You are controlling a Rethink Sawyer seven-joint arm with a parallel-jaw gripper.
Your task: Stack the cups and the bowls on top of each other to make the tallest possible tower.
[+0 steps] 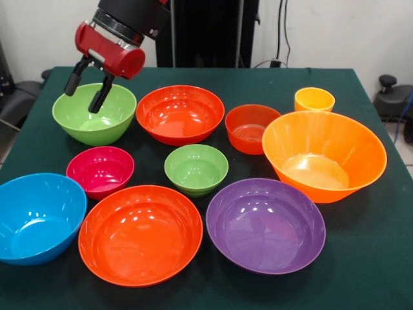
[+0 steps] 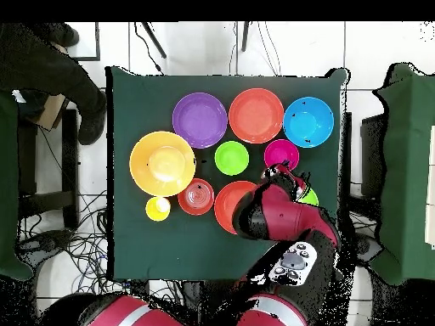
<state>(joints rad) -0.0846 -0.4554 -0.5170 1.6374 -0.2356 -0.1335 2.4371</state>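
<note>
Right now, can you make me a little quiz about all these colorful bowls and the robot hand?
1. True or false: some bowls are already stacked.
2. The gripper hangs over which bowl? A) purple B) large lime green C) blue
3. Fill in: the small yellow cup stands just behind the big ______ bowl.

Key:
1. False. Every bowl sits alone on the green table.
2. B, the large lime green bowl; the gripper is open and holds nothing.
3. Orange: the big orange bowl.
</note>
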